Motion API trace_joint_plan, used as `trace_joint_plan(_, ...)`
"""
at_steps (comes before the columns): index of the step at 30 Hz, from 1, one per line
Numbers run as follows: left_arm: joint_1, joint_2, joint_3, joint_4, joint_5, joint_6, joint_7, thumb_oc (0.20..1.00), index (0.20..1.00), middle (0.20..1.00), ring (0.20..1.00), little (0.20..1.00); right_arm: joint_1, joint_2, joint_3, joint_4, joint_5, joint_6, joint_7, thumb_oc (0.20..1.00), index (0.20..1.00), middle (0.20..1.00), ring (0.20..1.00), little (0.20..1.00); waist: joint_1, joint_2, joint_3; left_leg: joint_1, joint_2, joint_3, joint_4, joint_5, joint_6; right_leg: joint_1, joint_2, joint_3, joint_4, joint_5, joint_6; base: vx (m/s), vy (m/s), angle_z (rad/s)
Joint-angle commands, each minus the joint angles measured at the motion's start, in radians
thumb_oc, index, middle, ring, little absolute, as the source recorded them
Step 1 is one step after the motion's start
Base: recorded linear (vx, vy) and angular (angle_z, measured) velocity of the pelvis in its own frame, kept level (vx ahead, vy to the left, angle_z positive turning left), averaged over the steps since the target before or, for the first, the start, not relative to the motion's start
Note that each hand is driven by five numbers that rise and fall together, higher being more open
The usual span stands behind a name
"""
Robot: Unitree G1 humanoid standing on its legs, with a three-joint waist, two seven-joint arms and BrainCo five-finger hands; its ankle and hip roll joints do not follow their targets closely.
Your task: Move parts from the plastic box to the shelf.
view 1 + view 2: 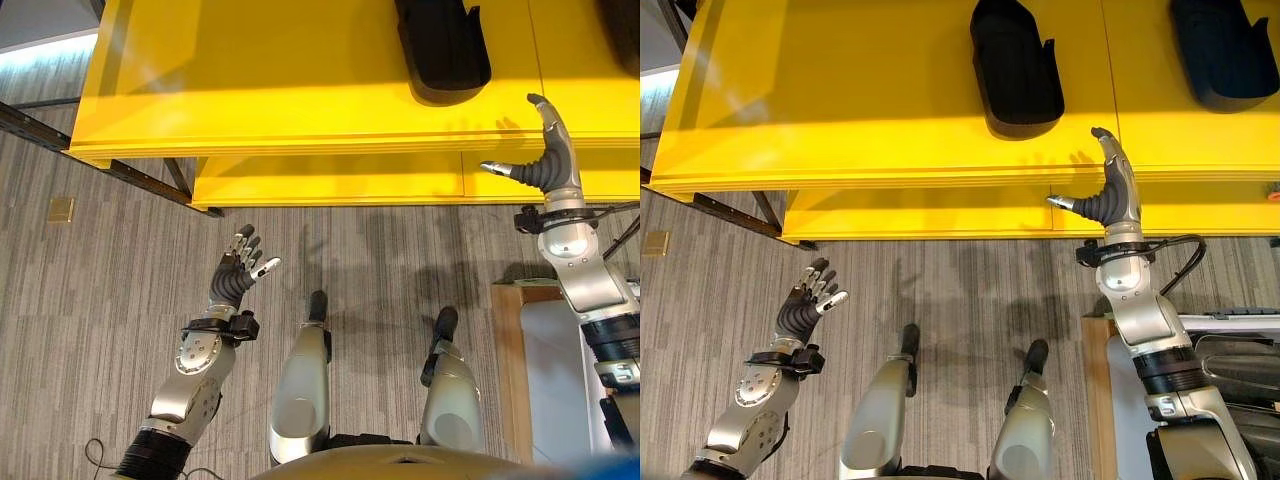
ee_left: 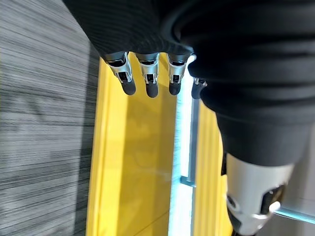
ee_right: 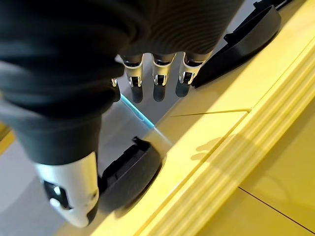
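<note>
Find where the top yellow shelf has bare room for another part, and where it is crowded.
The top shelf lies bare from its left end to the nearer black part. A gap wider than a part separates that part from the second black part on the right, and the right hand, open, is raised at the shelf's front edge there. The left hand is open over the floor.

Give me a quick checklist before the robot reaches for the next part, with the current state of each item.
1. Right robot hand empty, fingers straight: ok.
2. Left robot hand empty and open, over the floor: ok.
3. Black part resting flat on the yellow shelf: ok.
4. Second black part also on the shelf, apart from the first: ok.
5. Right robot hand clear of the nearer part: ok, it sits at the shelf's front edge.
6. Plastic box position and parts left inside: cannot tell.
</note>
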Motion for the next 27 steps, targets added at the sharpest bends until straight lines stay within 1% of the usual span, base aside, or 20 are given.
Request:
trace_joint_plan(1,0.023,0.041,0.008,-0.043,0.02,-0.054,-0.023,1.0,1.0,1.0,1.0,1.0,-0.087,-0.028,0.003,-0.012,0.048,-0.05,-0.057,1.0,1.0,1.0,1.0,1.0,0.03,-0.024,-0.012,-0.019,0.049,-0.012,-0.054,0.081,-0.016,0.076,-0.024,-0.017,0.16,-0.191,-0.005,0.0,0.0,0.0)
trace_joint_plan(8,0.014,0.053,0.003,-0.042,0.006,-0.063,-0.024,1.0,1.0,1.0,1.0,1.0,-0.193,-0.059,0.051,0.096,0.068,-0.039,-0.068,1.0,1.0,1.0,1.0,1.0,0.041,-0.018,-0.004,-0.019,0.045,-0.008,-0.057,0.083,-0.015,0.065,-0.028,-0.013,0.177,-0.196,-0.008,0.0,-0.001,0.01)
trace_joint_plan(11,0.012,0.055,0.003,-0.045,0.002,-0.067,-0.025,1.0,1.0,1.0,1.0,1.0,-0.225,-0.079,0.088,0.166,0.033,-0.018,-0.06,1.0,1.0,1.0,1.0,1.0,0.047,-0.012,0.0,-0.023,0.042,-0.011,-0.056,0.084,-0.014,0.062,-0.029,-0.014,0.189,-0.201,-0.011,0.01,-0.019,0.05)
trace_joint_plan(14,0.012,0.052,0.011,-0.047,0.005,-0.067,-0.024,1.0,1.0,1.0,1.0,1.0,-0.215,-0.094,0.108,0.2,-0.003,-0.001,-0.042,1.0,1.0,1.0,1.0,1.0,0.047,-0.007,0.006,-0.028,0.04,-0.013,-0.054,0.085,-0.014,0.056,-0.03,-0.015,0.2,-0.206,-0.013,0.01,-0.012,0.06)
trace_joint_plan(17,0.013,0.05,0.012,-0.048,0.004,-0.068,-0.026,1.0,1.0,1.0,1.0,1.0,-0.211,-0.096,0.113,0.227,-0.016,0.002,-0.041,1.0,1.0,1.0,1.0,1.0,0.047,-0.006,0.007,-0.032,0.04,-0.013,-0.053,0.085,-0.014,0.053,-0.03,-0.015,0.204,-0.207,-0.014,0.0,0.0,0.0)
trace_joint_plan(18,0.013,0.052,0.011,-0.048,0.003,-0.07,-0.026,1.0,1.0,1.0,1.0,1.0,-0.212,-0.094,0.12,0.268,-0.016,0.008,-0.038,1.0,1.0,1.0,1.0,1.0,0.048,-0.004,0.011,-0.034,0.04,-0.014,-0.052,0.086,-0.014,0.049,-0.031,-0.016,0.209,-0.208,-0.015,0.0,0.0,0.0)
trace_joint_plan(20,0.012,0.052,0.011,-0.048,0.002,-0.071,-0.026,1.0,1.0,1.0,1.0,1.0,-0.217,-0.096,0.126,0.284,-0.017,0.009,-0.036,1.0,1.0,1.0,1.0,1.0,0.049,-0.004,0.013,-0.034,0.04,-0.014,-0.052,0.086,-0.014,0.048,-0.031,-0.015,0.211,-0.209,-0.014,0.0,0.0,0.0)
trace_joint_plan(22,0.009,0.052,0.009,-0.048,0.001,-0.071,-0.025,1.0,1.0,1.0,1.0,1.0,-0.237,-0.098,0.144,0.348,-0.011,0.016,-0.028,1.0,1.0,1.0,1.0,1.0,0.05,-0.001,0.019,-0.035,0.04,-0.013,-0.053,0.086,-0.014,0.043,-0.03,-0.011,0.213,-0.209,-0.016,0.0,0.0,0.0)
trace_joint_plan(23,0.007,0.053,0.004,-0.049,-0.003,-0.071,-0.027,1.0,1.0,1.0,1.0,1.0,-0.264,-0.103,0.16,0.411,-0.006,0.021,-0.027,1.0,1.0,1.0,1.0,1.0,0.051,0.001,0.026,-0.04,0.04,-0.012,-0.05,0.086,-0.013,0.037,-0.03,-0.011,0.217,-0.209,-0.016,0.0,0.0,0.0)
trace_joint_plan(27,0.005,0.055,0.007,-0.052,-0.003,-0.075,-0.025,1.0,1.0,1.0,1.0,1.0,-0.32,-0.125,0.197,0.467,-0.015,0.03,-0.022,1.0,1.0,1.0,1.0,1.0,0.051,0.004,0.034,-0.048,0.038,-0.011,-0.049,0.088,-0.013,0.025,-0.031,-0.007,0.222,-0.208,-0.016,0.0,0.0,0.0)
